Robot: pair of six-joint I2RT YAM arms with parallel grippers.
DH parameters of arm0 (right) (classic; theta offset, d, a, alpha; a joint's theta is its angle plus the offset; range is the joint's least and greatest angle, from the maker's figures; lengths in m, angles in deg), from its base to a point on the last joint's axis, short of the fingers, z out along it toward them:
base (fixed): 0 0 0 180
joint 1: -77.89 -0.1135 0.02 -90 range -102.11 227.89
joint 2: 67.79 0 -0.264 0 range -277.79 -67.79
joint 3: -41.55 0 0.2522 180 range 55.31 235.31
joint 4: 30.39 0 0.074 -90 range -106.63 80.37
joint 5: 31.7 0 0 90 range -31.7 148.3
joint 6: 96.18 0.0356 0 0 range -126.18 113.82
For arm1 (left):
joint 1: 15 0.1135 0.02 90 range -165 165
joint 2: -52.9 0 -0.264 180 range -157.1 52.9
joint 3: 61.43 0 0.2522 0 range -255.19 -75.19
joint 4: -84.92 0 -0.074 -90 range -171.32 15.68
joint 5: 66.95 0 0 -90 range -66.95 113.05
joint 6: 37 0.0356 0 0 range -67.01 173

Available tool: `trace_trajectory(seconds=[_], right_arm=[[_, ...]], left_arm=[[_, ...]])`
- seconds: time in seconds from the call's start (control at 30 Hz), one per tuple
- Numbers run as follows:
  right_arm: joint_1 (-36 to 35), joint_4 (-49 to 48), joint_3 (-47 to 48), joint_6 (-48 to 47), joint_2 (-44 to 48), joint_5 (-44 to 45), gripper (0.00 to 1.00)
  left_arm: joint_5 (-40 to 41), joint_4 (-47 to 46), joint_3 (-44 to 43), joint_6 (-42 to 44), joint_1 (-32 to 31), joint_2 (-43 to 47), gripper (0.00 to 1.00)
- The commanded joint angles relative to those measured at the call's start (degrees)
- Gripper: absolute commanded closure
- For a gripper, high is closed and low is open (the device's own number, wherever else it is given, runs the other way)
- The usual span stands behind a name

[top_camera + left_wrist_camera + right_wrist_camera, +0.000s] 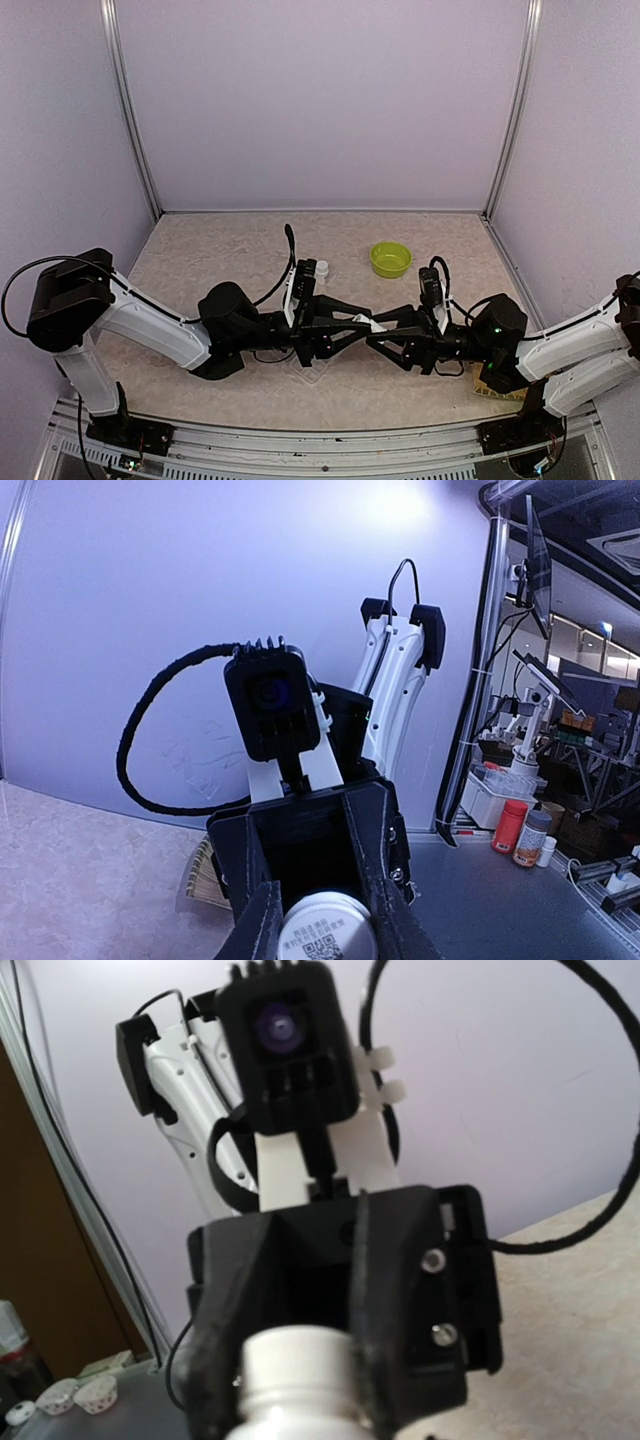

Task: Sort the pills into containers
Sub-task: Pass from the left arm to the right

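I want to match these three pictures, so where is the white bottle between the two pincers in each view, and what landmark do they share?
Top external: the white bottle is just below centre, slightly right of the middle.
Left wrist: the bottle is at the bottom edge, centre, printed round end facing the camera.
Right wrist: the bottle is at the bottom edge, left of centre.
Shared landmark: the speckled tabletop, seen in all three.

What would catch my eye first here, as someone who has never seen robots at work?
Midtable, the left gripper and right gripper meet nose to nose on one small white bottle: the right clamps its base, and the left's fingers flank the cap end. Behind them, a lime-green bowl stands out on the pale table.
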Motion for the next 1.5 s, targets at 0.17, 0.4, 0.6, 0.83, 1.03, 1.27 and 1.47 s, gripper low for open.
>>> trace_trajectory(seconds=[0.17,0.4,0.6,0.83,1.03,1.27,1.47], right_arm=[[-0.6,0.0,0.4,-0.7,0.5,1.3,0.63],[-0.5,1.6,-0.3,-1.5,2.7,4.2,0.68],[-0.5,4.1,-0.4,-2.4,4.2,5.4,0.69],[-0.5,5.3,0.3,-2.6,3.8,4.3,0.69],[-1.2,4.8,2.9,-2.3,-0.3,-0.1,0.7],[-2.1,5.7,4.3,-3.0,-1.7,0.0,0.71],[-2.1,7.5,4.6,-2.9,-1.7,2.9,0.71]], left_arm=[[1.2,-0.5,-0.2,-0.4,-0.4,-0.8,0.75],[0.8,0.9,-0.3,-0.5,-0.5,-0.3,0.46],[1.2,1.0,1.7,-0.3,0.2,1.9,0.16],[-0.7,-0.8,4.7,-0.1,1.4,3.8,0.01],[-6.4,-5.3,4.3,-1.0,2.7,1.9,0.01],[-10.8,-8.2,2.1,-3.0,3.3,-0.8,0.01],[-10.3,-8.9,2.5,-3.0,3.2,-1.3,0.08]])
